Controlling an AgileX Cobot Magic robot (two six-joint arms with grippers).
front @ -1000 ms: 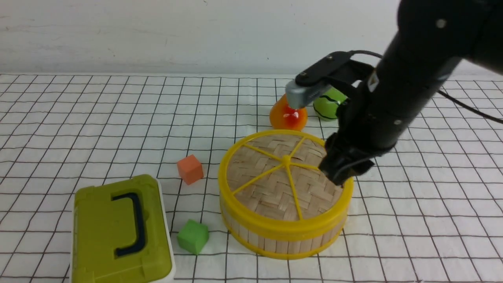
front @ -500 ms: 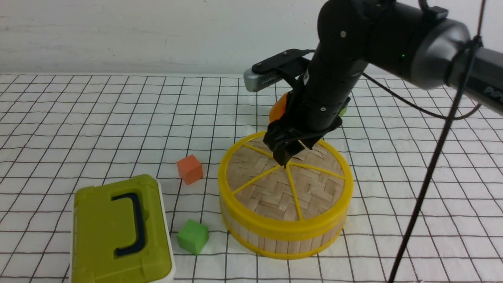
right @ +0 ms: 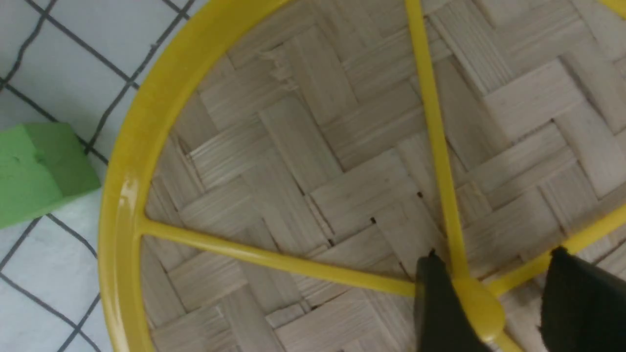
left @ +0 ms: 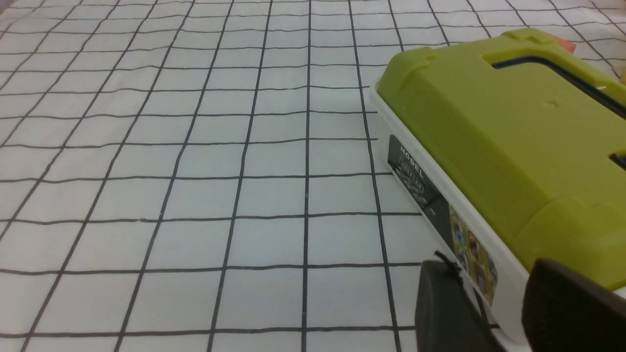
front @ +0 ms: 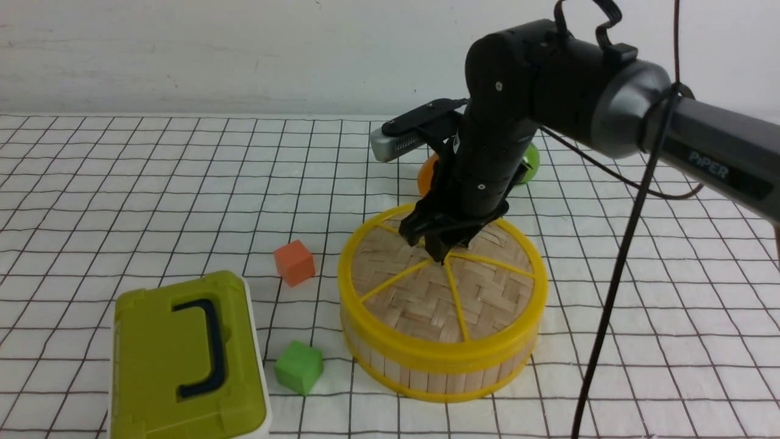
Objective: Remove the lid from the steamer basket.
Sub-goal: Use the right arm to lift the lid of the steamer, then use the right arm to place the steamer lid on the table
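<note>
Five yellow spokes [front: 402, 278] cross the woven lid [front: 420, 305]; right jaws straddle its knob [right: 477, 303], parted.

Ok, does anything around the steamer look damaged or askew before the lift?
Nothing serious. The lid sits level and seated on the steamer basket. Only oddity: a small frayed patch in its weave near the rim, seen in the right wrist view.

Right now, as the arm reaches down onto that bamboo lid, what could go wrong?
The knob is small and sits nearer one finger of the right end effector, so it might slip out as they close. The lid sits over the steamer basket rim; if snug, the basket may lift too, since nothing holds it down.
</note>
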